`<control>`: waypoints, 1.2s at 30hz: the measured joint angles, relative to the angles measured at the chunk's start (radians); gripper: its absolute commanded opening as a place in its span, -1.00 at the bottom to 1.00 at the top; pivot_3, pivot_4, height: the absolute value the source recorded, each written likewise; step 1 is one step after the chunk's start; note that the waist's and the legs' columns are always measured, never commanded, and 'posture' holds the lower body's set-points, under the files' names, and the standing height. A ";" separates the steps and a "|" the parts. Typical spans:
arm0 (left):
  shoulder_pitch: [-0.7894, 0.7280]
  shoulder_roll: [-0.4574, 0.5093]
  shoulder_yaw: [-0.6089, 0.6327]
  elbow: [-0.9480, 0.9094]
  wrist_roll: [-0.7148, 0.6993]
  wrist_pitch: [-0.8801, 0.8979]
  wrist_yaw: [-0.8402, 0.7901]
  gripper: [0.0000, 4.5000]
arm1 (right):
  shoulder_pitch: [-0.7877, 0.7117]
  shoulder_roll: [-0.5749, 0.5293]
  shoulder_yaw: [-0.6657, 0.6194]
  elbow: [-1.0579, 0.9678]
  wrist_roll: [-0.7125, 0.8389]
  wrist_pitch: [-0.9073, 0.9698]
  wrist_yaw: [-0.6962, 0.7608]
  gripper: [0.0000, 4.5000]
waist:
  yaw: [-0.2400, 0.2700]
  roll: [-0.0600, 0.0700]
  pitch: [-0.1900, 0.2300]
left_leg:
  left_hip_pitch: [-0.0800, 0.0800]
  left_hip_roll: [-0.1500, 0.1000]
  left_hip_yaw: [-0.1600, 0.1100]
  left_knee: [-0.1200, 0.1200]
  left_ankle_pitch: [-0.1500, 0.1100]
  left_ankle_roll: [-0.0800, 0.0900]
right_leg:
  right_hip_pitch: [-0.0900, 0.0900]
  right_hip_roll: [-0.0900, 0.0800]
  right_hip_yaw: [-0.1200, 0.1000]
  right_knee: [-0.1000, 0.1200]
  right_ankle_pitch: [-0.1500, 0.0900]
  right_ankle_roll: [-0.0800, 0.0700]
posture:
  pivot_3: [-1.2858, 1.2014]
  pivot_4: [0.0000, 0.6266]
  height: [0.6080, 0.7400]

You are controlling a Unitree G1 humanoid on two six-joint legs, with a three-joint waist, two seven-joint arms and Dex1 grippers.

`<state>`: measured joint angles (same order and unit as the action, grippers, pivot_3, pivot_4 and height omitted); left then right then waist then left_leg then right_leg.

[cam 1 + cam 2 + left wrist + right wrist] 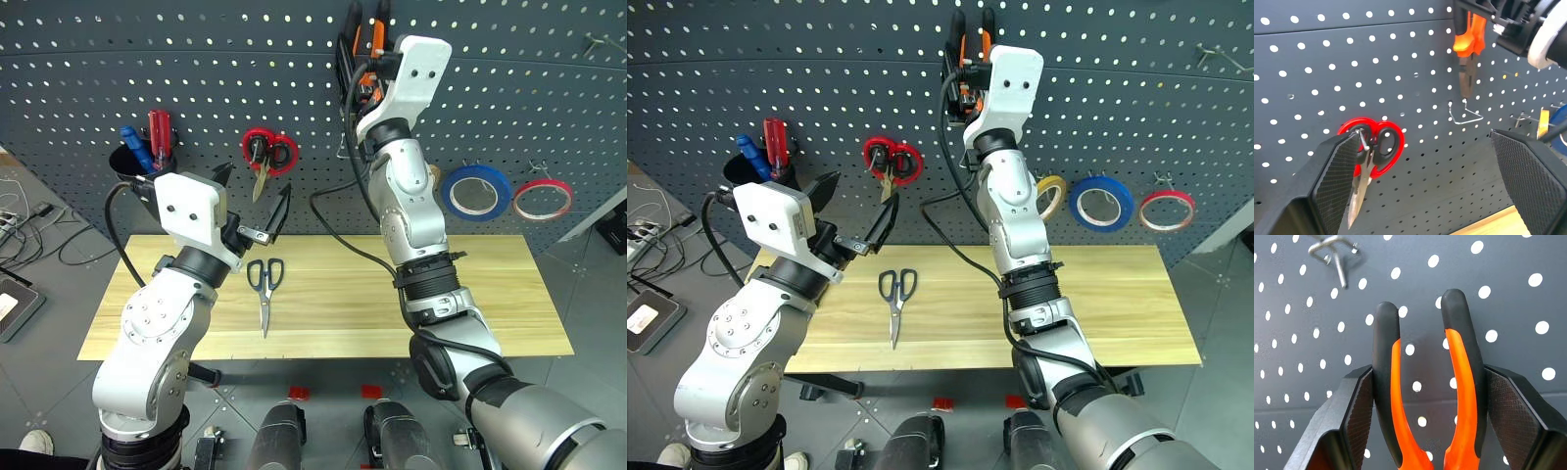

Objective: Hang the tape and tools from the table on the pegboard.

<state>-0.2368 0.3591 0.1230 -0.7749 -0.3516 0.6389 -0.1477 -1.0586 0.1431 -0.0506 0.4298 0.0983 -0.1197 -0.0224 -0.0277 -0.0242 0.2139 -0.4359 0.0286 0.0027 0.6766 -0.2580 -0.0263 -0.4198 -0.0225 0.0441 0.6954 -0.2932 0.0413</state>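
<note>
My right gripper (364,44) is raised high against the dark grey pegboard (196,59), shut on the orange-and-black handles of the pliers (1386,382). The pliers (1467,44) hang nose down just above a wire hook (1467,120). Lower down, over the table's back left part, my left gripper (253,201) stands open and holds nothing. The dark-blue-handled scissors (265,284) lie flat on the wooden table (490,313), just in front of the left gripper. The blue tape (475,191) hangs on the pegboard to the right of my right arm.
Red-handled scissors (269,152) hang on the board above the left gripper. A black bin (137,166) with red and blue screwdrivers is mounted at the left. A thin red roll (544,199) and a yellow roll (1050,196) hang beside the blue tape.
</note>
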 measured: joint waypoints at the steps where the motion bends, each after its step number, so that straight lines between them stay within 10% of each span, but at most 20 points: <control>1: 0.001 0.000 0.000 -0.002 -0.001 0.007 0.000 1.00 | 0.011 0.000 0.008 0.011 -0.003 -0.006 0.001 0.37 | 0.000 0.000 0.000 | 0.000 0.000 0.000 0.000 0.000 0.000 | 0.000 0.000 0.000 0.000 0.000 0.000 | 0.08 -0.27 1.00; 15: 0.034 -0.003 -0.001 -0.009 0.002 0.010 0.003 1.00 | 0.111 -0.013 0.085 0.103 -0.066 -0.073 0.027 0.37 | 0.000 0.000 0.001 | 0.001 0.001 0.000 -0.001 0.000 0.000 | 0.000 0.000 0.000 0.000 -0.001 -0.002 | 0.08 -0.25 1.00; 20: 0.034 -0.004 -0.002 -0.009 0.002 0.008 0.002 1.00 | 0.111 -0.013 0.096 0.103 -0.086 -0.070 0.024 0.99 | -0.001 0.000 0.001 | 0.001 0.001 -0.001 -0.001 -0.002 0.002 | 0.000 0.000 0.000 -0.003 -0.001 -0.002 | 0.07 -0.24 1.00; 36: 0.039 -0.010 -0.009 -0.005 0.004 0.001 -0.016 1.00 | 0.218 -0.069 0.117 -0.080 -0.058 0.067 0.166 0.99 | -0.001 0.001 0.001 | 0.001 0.001 -0.001 -0.001 -0.002 0.004 | 0.001 -0.001 0.000 -0.005 -0.001 -0.002 | 0.06 -0.24 1.00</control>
<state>-0.1977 0.3494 0.1138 -0.7795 -0.3474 0.6403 -0.1635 -0.8402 0.0738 0.0667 0.3500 0.0402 -0.0522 0.1438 -0.0285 -0.0236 0.2153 -0.4349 0.0293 0.0014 0.6756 -0.2602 -0.0227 -0.4188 -0.0236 0.0439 0.6900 -0.2942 0.0396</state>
